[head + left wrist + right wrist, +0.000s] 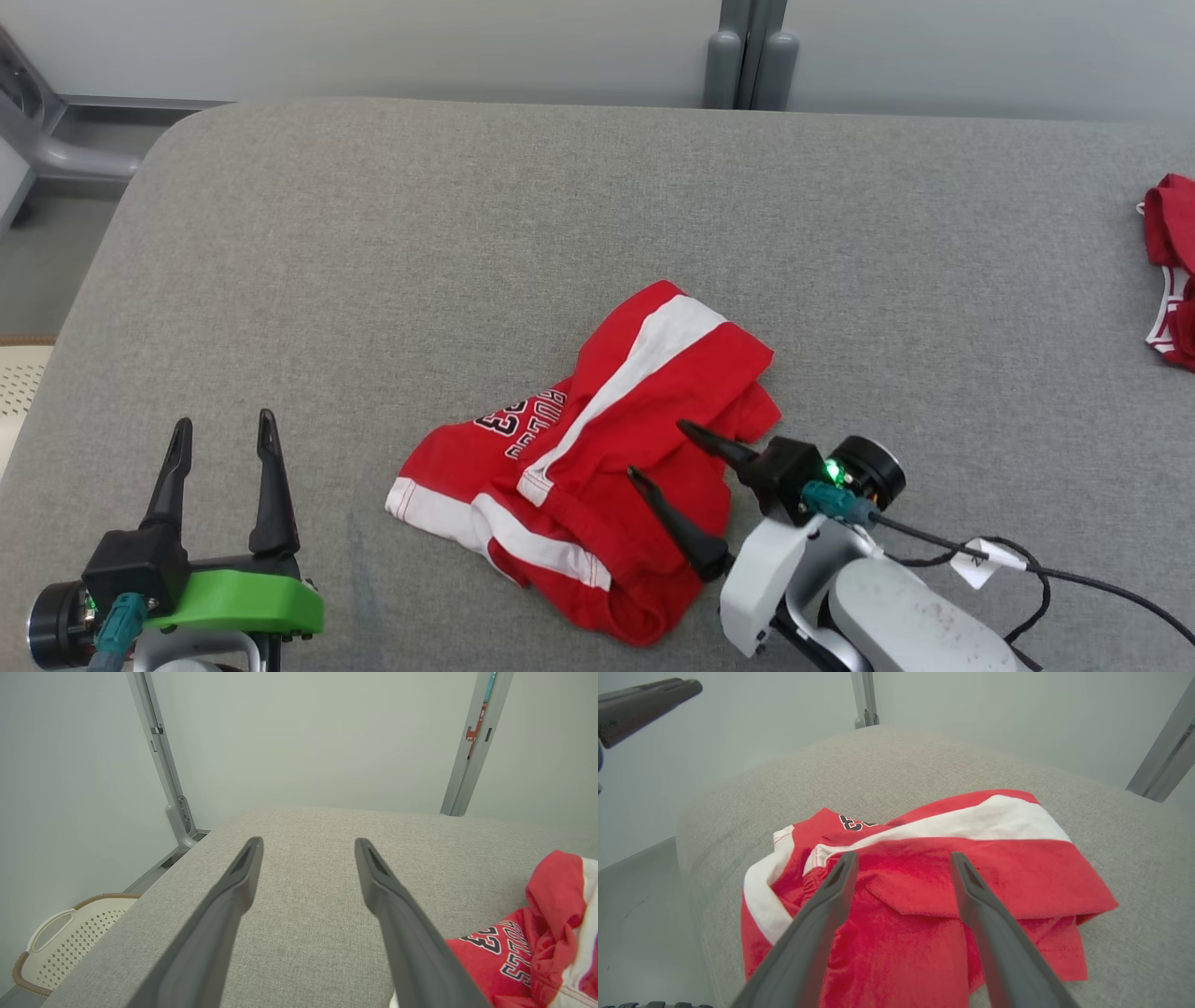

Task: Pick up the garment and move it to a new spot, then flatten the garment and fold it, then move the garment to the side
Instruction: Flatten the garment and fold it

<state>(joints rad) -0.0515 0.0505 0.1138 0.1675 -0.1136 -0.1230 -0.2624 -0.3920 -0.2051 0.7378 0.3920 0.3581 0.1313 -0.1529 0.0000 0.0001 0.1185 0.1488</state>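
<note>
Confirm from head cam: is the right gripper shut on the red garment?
No, the right gripper has its two fingers spread apart over the red garment, with no fabric pinched between them.

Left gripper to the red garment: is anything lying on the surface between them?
No. In the head view, bare grey surface lies between the left gripper and the garment.

Red shorts (597,467) w/ white stripes and dark lettering lie crumpled, partly folded over, mid-bench (467,233), nearer the front edge.
</note>
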